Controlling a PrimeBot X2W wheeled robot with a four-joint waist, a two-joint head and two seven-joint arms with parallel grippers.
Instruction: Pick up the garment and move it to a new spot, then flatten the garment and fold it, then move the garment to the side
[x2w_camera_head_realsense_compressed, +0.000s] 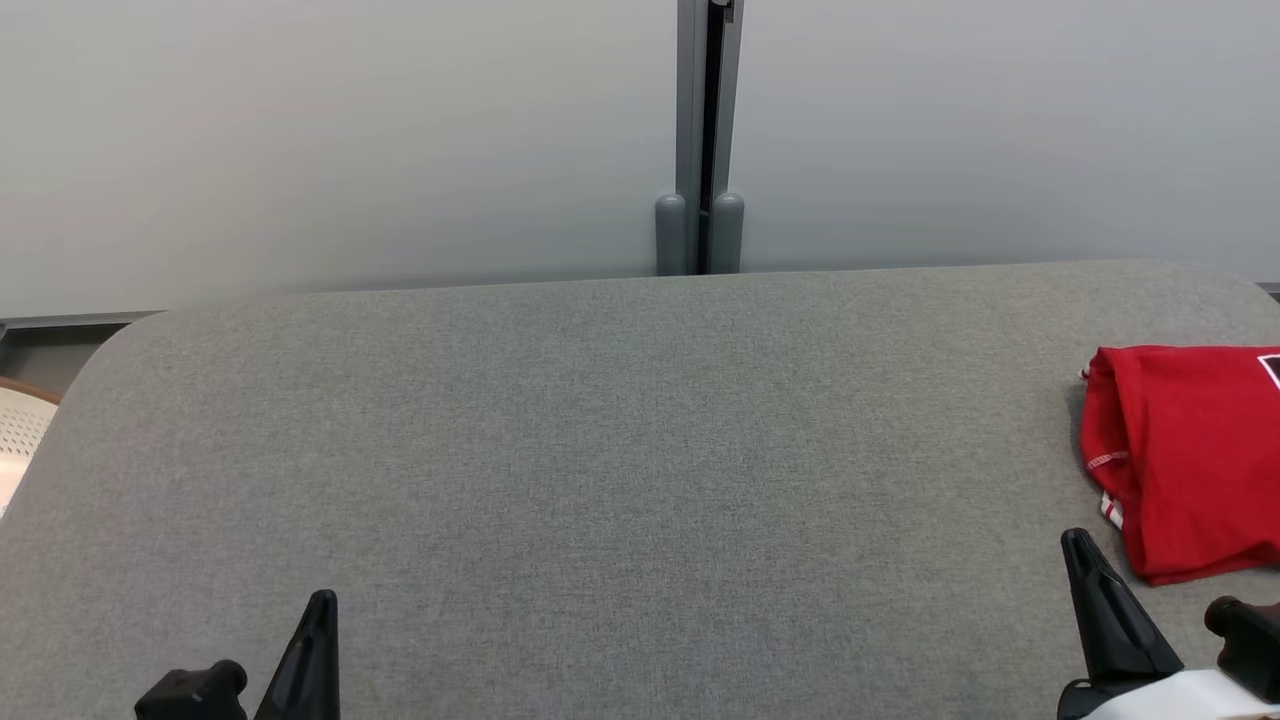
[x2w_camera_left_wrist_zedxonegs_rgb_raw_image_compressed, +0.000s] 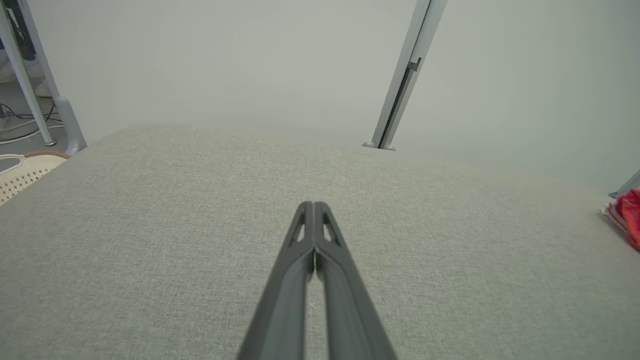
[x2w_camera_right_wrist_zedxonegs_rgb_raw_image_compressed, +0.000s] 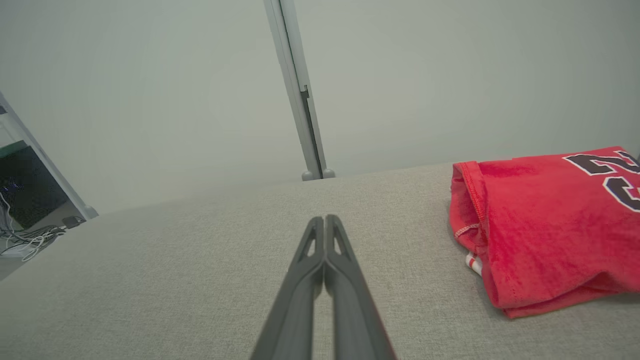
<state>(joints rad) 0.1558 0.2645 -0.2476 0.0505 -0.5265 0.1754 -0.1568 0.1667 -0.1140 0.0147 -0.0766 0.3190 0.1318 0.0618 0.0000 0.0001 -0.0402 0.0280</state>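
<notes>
1. At the near edge of the table (x2w_camera_head_realsense_compressed: 640, 450), toward its left corner, the left gripper (x2w_camera_head_realsense_compressed: 318, 615) has its fingers pressed together, holding nothing
2. Toward the table's near right corner, the right gripper (x2w_camera_head_realsense_compressed: 1085, 560) is likewise pinched closed and empty
3. The red garment (x2w_camera_head_realsense_compressed: 1190, 450) lies folded at the table's right side, just beyond and right of the right gripper, not touching it, its rounded fold facing the table's middle
4. The right arm looks much nearer, while the left is well apart

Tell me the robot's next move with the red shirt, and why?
Probably open the right gripper and reach for the folded red fabric jersey nearby: both grippers are shut, empty, and the left gripper is far across the grey upholstered table.
</notes>
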